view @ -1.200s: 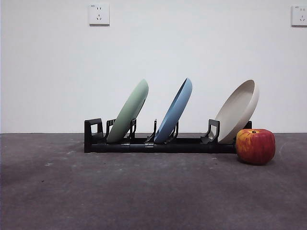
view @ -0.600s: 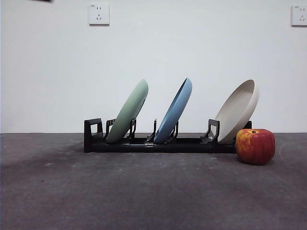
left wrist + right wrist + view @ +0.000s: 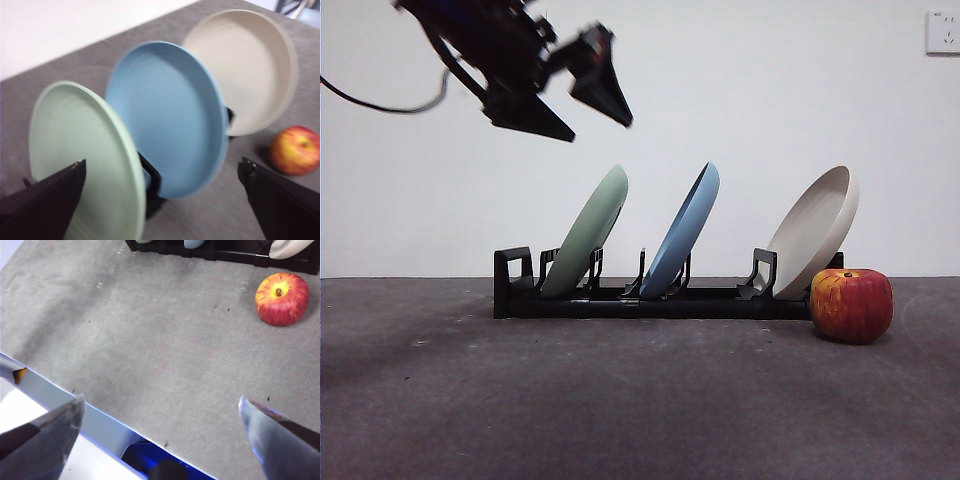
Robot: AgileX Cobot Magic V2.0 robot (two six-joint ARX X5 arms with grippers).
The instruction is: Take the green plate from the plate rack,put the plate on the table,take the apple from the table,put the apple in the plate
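Since half a second ago, when only a dark sliver showed at the top edge of the front view, the left gripper (image 3: pixel 582 112) has swung in from the upper left corner and now hangs high above the rack, blurred with motion. Nothing else has shifted.

The green plate (image 3: pixel 586 233) sits in the plate rack (image 3: pixel 640 297) at the end slot nearest that gripper, leaning toward the blue plate (image 3: pixel 682 232) in the middle slot; the beige plate (image 3: pixel 817 231) leans the same way in the far slot. All three rest on edge between the black dividers.

The green plate lies below the left gripper, clear of it, its upper rim the part closest to the jaws. In the left wrist view the two jaws stand spread wide apart with nothing between them, the green plate (image 3: pixel 85 165) just beside one jaw and the blue plate (image 3: pixel 167 117) in the gap beyond.

The apple (image 3: pixel 852 305) rests on the table (image 3: pixel 640 400) just beside the beige-plate end of the rack, well apart from the left gripper.

The right gripper (image 3: pixel 160 410) waits over the near table edge, its jaws also spread and empty, with the apple (image 3: pixel 281 298) well ahead of it.
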